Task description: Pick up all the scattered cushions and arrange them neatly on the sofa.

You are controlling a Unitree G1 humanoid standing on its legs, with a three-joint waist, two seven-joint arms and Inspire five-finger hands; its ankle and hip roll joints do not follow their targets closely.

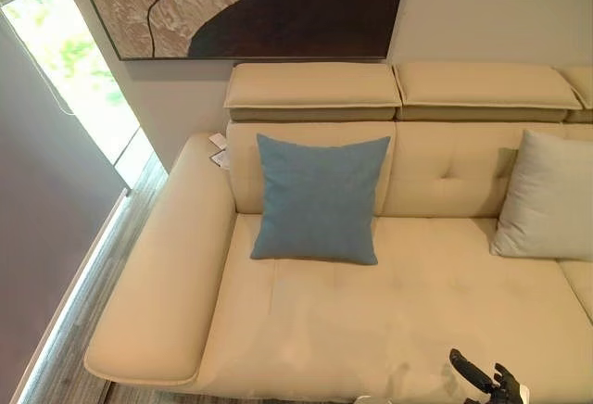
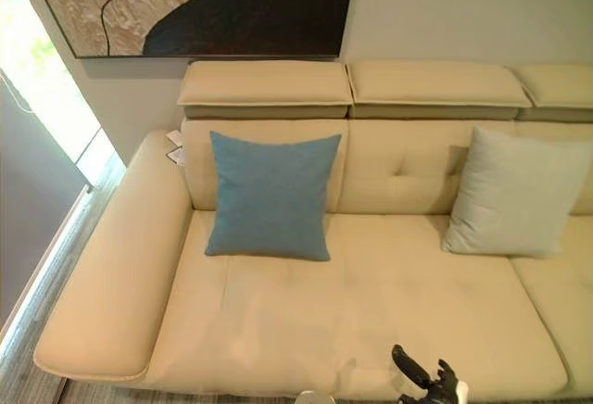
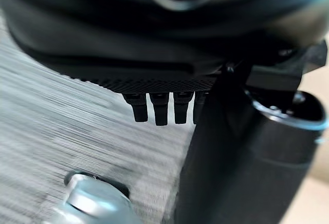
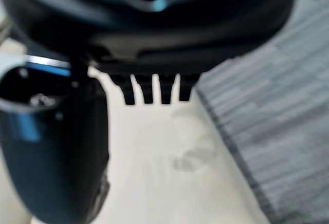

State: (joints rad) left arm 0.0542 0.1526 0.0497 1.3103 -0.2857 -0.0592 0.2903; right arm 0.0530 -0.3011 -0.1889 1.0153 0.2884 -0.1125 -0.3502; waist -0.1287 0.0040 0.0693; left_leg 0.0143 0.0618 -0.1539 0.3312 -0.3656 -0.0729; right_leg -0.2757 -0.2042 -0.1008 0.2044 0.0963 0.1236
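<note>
While the blue cushion [image 1: 320, 198] and pale cushion [image 2: 517, 193] lean upright against the sofa [image 1: 176, 265] backrest, both look soft, light, best grasped by an edge; right robot hand [image 2: 428, 378] relaxed, empty.

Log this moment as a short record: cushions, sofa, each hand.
blue cushion: upright against the sofa back, near the armrest
pale grey cushion: leaning on the back, further along the seat
sofa: cream, seat front bare
left hand: over the wood floor, fingers straight, holding nothing
right hand: over the seat's front edge, fingers straight, holding nothing
</note>
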